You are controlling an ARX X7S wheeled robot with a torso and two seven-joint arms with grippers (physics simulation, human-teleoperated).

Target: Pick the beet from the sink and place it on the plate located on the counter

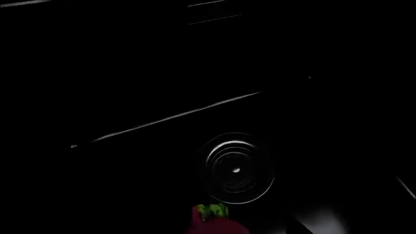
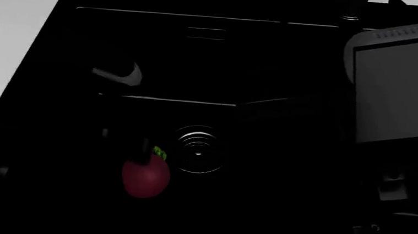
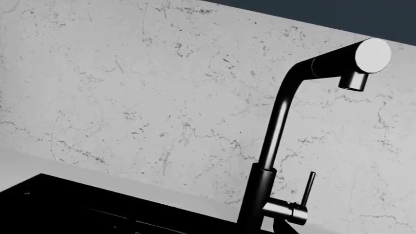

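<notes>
The dark purple-red beet (image 2: 146,176) with its green leaf tuft is in the black sink (image 2: 198,55), just beside the round metal drain (image 2: 198,149). In the left wrist view the beet (image 1: 217,225) shows at the frame's edge right where my left gripper's jaws are, with the drain (image 1: 237,168) beyond it. My left arm reaches in from the left, black on black, and its fingers do not show apart from the dark basin. The plate is out of view. My right gripper shows only a black fingertip at the bottom edge of the right wrist view.
My right arm's grey body (image 2: 399,80) hangs over the sink's right side. The black faucet (image 3: 279,146) with its side lever stands before the marbled white wall. White counter (image 2: 16,32) lies left of the sink. A pale glint (image 2: 120,73) shows inside the basin.
</notes>
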